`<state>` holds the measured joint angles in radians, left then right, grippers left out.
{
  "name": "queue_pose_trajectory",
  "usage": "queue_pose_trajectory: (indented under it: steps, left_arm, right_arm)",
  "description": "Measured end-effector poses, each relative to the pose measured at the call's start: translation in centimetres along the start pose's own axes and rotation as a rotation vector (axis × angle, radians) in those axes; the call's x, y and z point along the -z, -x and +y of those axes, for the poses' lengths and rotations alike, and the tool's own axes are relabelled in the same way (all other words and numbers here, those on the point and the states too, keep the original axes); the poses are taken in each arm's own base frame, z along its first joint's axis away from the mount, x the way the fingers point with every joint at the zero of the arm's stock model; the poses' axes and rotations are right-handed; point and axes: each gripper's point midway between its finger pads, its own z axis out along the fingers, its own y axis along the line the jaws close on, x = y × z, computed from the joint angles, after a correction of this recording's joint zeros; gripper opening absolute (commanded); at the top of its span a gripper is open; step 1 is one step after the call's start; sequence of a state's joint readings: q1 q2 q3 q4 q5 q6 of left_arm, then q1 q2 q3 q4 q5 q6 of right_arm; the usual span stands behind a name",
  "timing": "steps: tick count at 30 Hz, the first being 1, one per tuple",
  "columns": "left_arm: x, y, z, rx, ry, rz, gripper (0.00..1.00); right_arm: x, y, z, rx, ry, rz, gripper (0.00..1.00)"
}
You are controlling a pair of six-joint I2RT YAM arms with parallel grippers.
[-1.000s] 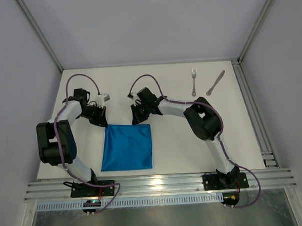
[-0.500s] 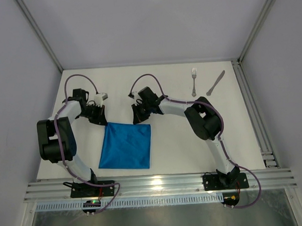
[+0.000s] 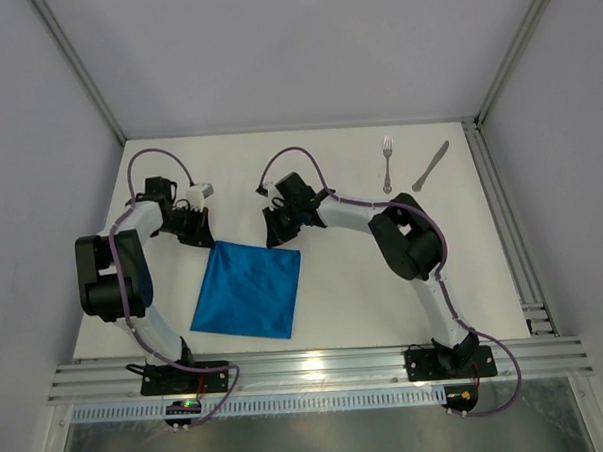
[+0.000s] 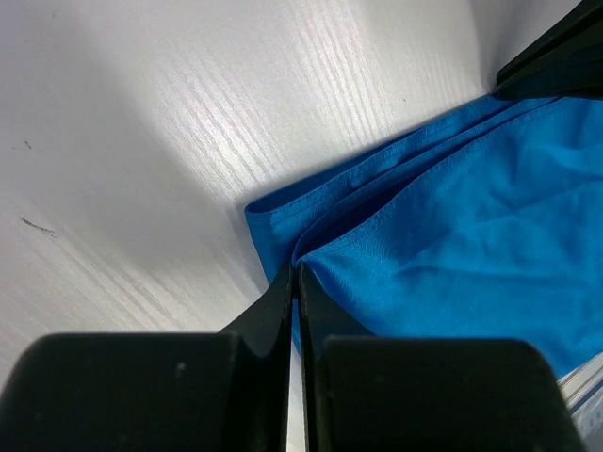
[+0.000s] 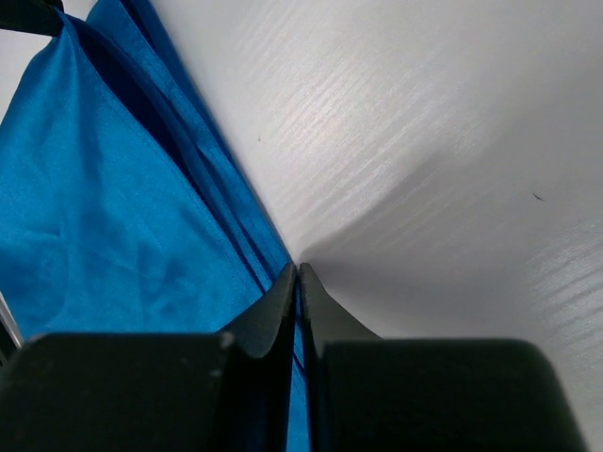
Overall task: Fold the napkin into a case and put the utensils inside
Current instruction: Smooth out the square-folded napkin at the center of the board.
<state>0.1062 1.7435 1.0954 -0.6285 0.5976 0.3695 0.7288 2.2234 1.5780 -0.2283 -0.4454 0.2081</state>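
Observation:
The bright blue napkin (image 3: 246, 288) lies flat mid-table as a skewed square. My left gripper (image 3: 204, 240) is shut on its far left corner; in the left wrist view the cloth (image 4: 452, 217) bunches into folds at the closed jaws of that gripper (image 4: 295, 268). On the far edge, short of the right corner, my right gripper (image 3: 275, 242) is shut, and the right wrist view shows blue cloth (image 5: 104, 217) pinched between this gripper's (image 5: 298, 268) jaws. The utensils, a fork (image 3: 387, 162) and a knife (image 3: 430, 166), lie side by side at the far right, apart from both arms.
The white table (image 3: 355, 294) ends at a metal rail (image 3: 318, 370) in front and at another rail (image 3: 502, 227) on the right. Grey walls enclose the back and both sides. Purple cables loop over both arms.
The left gripper has drawn its corner a little further away and to the left. The napkin's near left corner swung left, so the square now looks skewed. The right gripper barely moved.

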Motion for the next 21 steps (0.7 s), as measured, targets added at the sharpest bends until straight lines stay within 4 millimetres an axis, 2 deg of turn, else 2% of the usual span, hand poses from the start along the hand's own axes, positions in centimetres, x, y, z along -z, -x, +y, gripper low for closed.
queue_pose_trajectory:
  steps: [3, 4, 7, 14, 17, 21]
  left_arm:
    - [-0.2, -0.1, 0.1, 0.006, -0.001, 0.003, 0.00]
    - [-0.3, -0.1, 0.2, 0.007, -0.001, 0.003, 0.00]
    - [-0.3, 0.0, 0.2, 0.007, 0.000, 0.000, 0.00]
    - [-0.5, 0.1, 0.3, 0.024, 0.002, -0.003, 0.00]
    - [-0.7, 0.1, 0.5, 0.025, 0.003, -0.004, 0.00]
    - [-0.8, 0.1, 0.5, 0.025, 0.004, -0.005, 0.00]
  right_arm:
    - [0.3, 0.2, -0.4, -0.009, -0.026, 0.005, 0.27]
    - [0.5, 0.4, -0.7, -0.014, -0.038, 0.002, 0.37]
    - [1.6, 1.2, -1.5, -0.037, -0.077, -0.018, 0.53]
    - [6.9, 2.7, -3.5, -0.081, -0.195, -0.096, 0.61]
    - [7.8, 1.0, -3.4, -0.098, -0.201, -0.083, 0.62]
    - [7.0, -3.0, -3.8, -0.145, -0.201, -0.006, 0.63]
